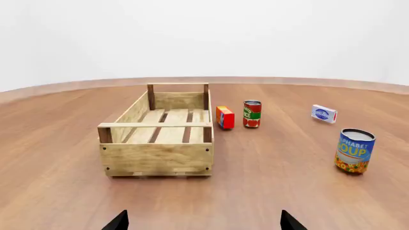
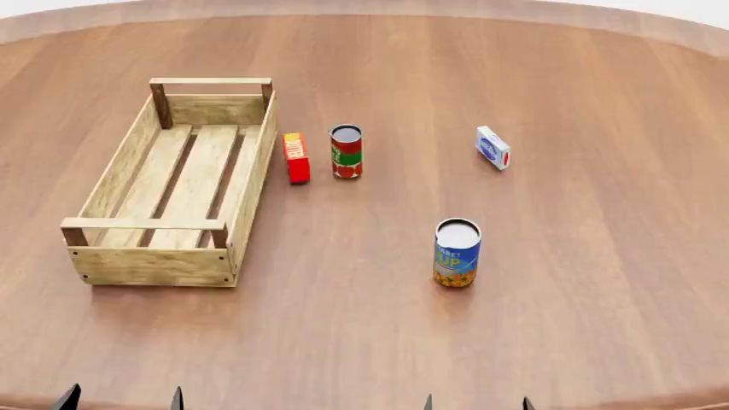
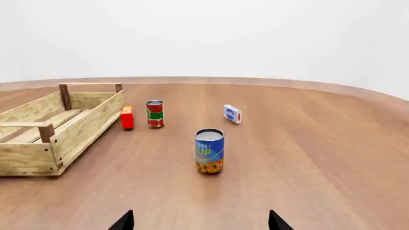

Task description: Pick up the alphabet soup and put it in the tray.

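Note:
The alphabet soup can (image 2: 457, 253), blue label with a yellow-orange bottom band and pale top, stands upright on the wooden table, right of centre. It also shows in the right wrist view (image 3: 209, 151) and the left wrist view (image 1: 354, 150). The tray (image 2: 173, 187), a long light-wood crate with a slatted bottom, sits empty at the left; it shows in the left wrist view (image 1: 156, 158) and the right wrist view (image 3: 38, 155). My left gripper (image 2: 121, 400) and right gripper (image 2: 476, 403) are open and empty at the table's near edge, well short of the can.
A red-and-green can (image 2: 345, 151) and a small red box (image 2: 296, 158) stand just right of the tray's far end. A small blue-and-white box (image 2: 493, 148) lies farther right. The round table's far rim (image 2: 376, 7) curves behind them.

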Controlling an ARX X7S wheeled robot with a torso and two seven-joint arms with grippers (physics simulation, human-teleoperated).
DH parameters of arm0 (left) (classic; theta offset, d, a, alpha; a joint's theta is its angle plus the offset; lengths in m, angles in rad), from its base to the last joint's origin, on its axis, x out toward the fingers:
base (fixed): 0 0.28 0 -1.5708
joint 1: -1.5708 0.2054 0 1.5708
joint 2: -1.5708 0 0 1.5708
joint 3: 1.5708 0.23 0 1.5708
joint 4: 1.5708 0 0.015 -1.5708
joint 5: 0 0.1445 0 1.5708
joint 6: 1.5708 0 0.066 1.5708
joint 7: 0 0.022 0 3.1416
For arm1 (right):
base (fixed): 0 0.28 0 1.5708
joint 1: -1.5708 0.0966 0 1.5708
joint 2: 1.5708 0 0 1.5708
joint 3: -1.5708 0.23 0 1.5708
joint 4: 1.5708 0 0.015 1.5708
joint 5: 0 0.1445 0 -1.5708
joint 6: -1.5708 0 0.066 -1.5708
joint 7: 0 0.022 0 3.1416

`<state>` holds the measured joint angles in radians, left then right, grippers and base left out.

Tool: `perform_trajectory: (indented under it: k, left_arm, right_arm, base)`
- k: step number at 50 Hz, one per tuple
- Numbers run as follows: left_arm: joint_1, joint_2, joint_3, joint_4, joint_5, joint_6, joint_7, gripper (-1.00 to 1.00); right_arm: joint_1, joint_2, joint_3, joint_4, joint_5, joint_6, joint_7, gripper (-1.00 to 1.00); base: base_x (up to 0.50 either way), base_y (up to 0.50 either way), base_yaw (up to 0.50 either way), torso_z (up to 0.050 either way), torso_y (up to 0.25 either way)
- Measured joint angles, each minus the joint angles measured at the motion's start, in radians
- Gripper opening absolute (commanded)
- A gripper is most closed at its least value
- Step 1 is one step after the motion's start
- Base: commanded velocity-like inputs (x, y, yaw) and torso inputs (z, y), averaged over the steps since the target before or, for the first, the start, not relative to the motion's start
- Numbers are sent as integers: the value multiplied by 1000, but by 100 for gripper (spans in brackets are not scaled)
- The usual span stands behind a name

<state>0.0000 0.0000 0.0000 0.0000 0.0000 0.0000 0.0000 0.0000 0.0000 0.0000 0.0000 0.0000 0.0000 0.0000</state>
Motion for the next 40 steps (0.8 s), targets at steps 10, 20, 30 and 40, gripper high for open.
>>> perform_trajectory:
  k: [10, 20, 30, 40]
  left_arm:
    - [2, -18, 25, 1, -18, 3, -20, 100]
    - [3, -41, 50, 2, -38, 5, -41, 100]
    - [3, -60, 71, 3, -54, 7, -59, 100]
    - [3, -74, 88, 3, -67, 8, -74, 100]
  right_arm:
    - [-1, 22, -26, 6, 5, -7, 30, 100]
    - [-3, 43, -55, 6, 21, -14, 53, 100]
    - [-4, 60, -76, 5, 39, -17, 70, 100]
    - [-4, 74, -93, 5, 55, -18, 83, 100]
  base:
    - [46, 145, 0, 0, 0]
    - [223, 421, 0, 0, 0]
    - [363, 421, 0, 0, 0]
    - [425, 421, 0, 0, 0]
